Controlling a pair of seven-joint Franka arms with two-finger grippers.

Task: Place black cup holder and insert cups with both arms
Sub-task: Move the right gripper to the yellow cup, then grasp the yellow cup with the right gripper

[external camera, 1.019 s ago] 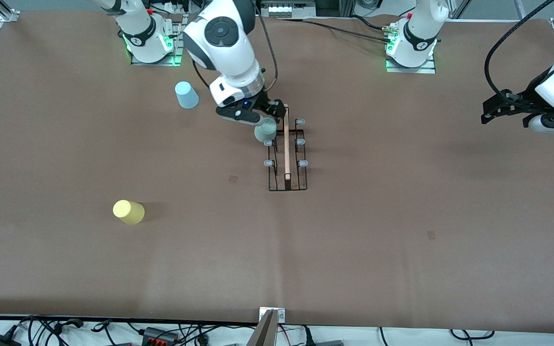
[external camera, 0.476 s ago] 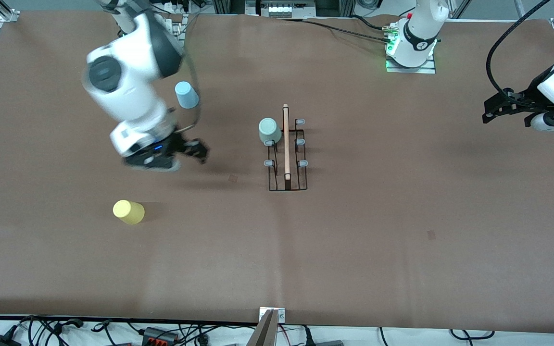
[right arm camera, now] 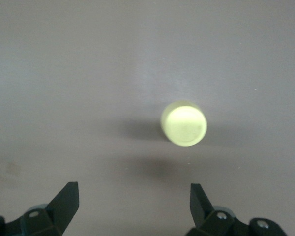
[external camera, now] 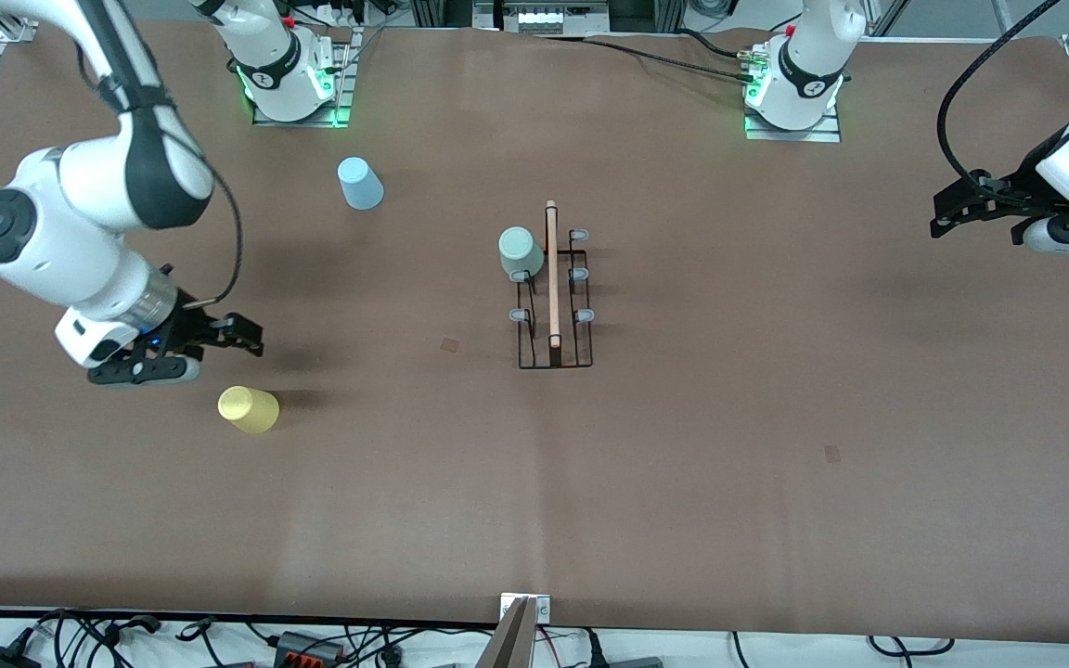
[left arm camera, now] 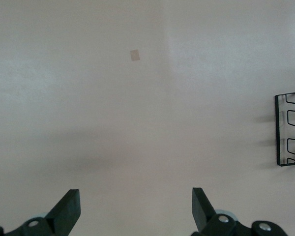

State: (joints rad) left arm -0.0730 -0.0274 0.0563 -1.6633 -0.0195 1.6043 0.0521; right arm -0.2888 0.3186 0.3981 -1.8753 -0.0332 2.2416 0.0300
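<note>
The black cup holder (external camera: 554,354) stands mid-table, its wooden handle on top. The mint green cup (external camera: 518,250) sits upside down on one of its prongs at the end farthest from the front camera. The yellow cup (external camera: 249,409) stands upside down toward the right arm's end of the table, and it also shows in the right wrist view (right arm camera: 184,123). The light blue cup (external camera: 360,183) stands upside down near the right arm's base. My right gripper (external camera: 242,336) is open and empty well above the table beside the yellow cup (right arm camera: 132,206). My left gripper (external camera: 945,211) waits open and empty at the left arm's end (left arm camera: 135,209).
A corner of the holder (left arm camera: 291,130) shows at the edge of the left wrist view. Small tape patches (external camera: 450,344) (external camera: 832,454) lie flat on the brown table cover. Cables run along the table edge nearest the front camera.
My right gripper let go of the mint green cup on the holder's prong and swung away toward the right arm's end, still moving near the yellow cup. The left arm has not moved.
</note>
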